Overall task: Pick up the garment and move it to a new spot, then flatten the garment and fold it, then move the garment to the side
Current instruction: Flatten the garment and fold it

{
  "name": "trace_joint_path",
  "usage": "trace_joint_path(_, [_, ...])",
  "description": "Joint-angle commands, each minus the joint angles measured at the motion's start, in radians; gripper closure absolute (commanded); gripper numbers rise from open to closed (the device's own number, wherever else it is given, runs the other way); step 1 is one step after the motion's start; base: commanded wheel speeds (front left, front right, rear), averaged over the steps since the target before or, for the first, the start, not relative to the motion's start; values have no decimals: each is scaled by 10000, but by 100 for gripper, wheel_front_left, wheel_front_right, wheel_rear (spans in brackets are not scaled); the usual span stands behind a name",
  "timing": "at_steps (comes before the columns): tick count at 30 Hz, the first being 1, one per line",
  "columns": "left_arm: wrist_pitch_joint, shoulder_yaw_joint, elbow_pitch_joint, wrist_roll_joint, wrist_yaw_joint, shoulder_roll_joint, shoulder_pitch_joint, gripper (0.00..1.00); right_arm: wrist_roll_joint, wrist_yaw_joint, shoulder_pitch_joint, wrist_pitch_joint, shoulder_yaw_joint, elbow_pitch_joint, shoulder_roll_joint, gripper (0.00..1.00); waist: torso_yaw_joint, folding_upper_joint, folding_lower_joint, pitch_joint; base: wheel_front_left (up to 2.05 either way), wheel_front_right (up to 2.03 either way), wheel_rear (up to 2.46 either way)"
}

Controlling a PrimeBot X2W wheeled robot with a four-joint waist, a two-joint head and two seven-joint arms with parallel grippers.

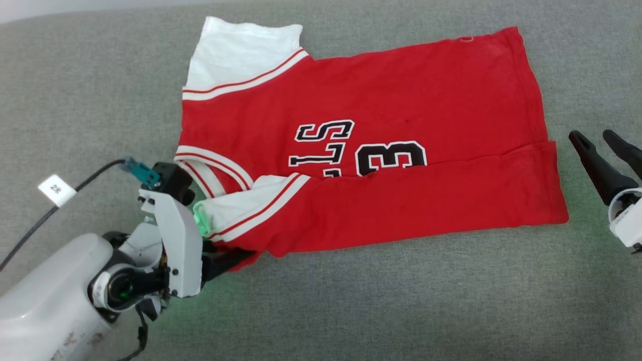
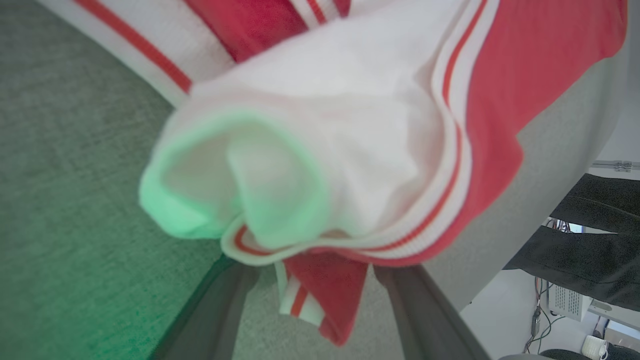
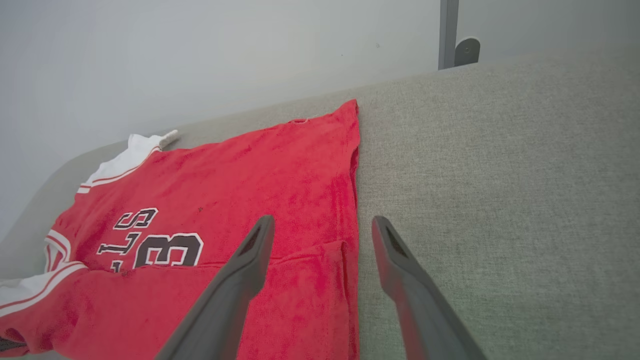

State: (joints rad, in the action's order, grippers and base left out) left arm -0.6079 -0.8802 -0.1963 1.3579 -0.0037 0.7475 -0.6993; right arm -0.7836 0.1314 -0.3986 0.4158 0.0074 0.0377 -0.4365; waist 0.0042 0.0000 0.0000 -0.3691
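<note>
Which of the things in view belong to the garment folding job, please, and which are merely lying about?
Job: garment; left end effector, open under its near sleeve; right end effector, open beside its hem; grey surface beneath.
Lying about: tagged cable; metal post behind the surface.

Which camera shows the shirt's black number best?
The head view: the number on the garment faces it squarely, part folded under. The right wrist view sees it slanted, smaller; the left wrist view gives blurred sleeve cloth.
</note>
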Motion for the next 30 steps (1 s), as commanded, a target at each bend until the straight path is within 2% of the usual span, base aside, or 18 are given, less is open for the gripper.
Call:
trace_joint_path(1, [24,-280,-393,-91,-92,-326,159,53,6,-11,-93,136,44,-23,-137,0,-118,0,0,-123,0,0,0])
trace_joint_path(2, [50,-310,-443,-72,-225,-418,175,96,83,-11,-65,239,78,-38,-240,0,-119,0,0,-135,0,0,0])
trace_joint_path(3, [75,-287,-471,49,-313,-541,219,100,157,-11,-18,384,124,-62,-354,0,-103,0,0,-154,0,0,0])
trace_joint_path(8, [266,-316,-410,25,-508,-757,317,100,517,-11,184,1525,518,-295,-1032,0,18,0,0,-233,0,0,0])
trace_joint_path(13, [496,-319,-530,-55,-679,-900,348,100,1022,-11,179,3269,1281,-413,-1834,0,189,0,0,-261,0,0,0])
trace_joint_path(17, [619,-264,-629,-87,-849,-1041,153,100,1187,-11,-51,4322,1777,-411,-2183,0,369,0,0,-373,0,0,0])
trace_joint_path(22, [745,-298,-603,-197,-976,-1293,-55,100,1254,-11,-207,4873,2267,-40,-2262,0,602,0,0,-543,0,0,0])
trace_joint_path(24, [772,-338,-574,-214,-1024,-1346,-60,100,1184,-11,-243,4970,2454,51,-2264,80,669,0,0,-572,0,0,0])
trace_joint_path(25, [792,-356,-572,-218,-1047,-1370,-56,100,1148,-11,-236,5014,2514,96,-2277,100,693,0,0,-573,0,0,0])
trace_joint_path(30, [993,-405,-549,-365,-1113,-1386,1,100,1037,-14,-168,4762,2309,182,-2327,100,791,0,0,-448,0,0,0])
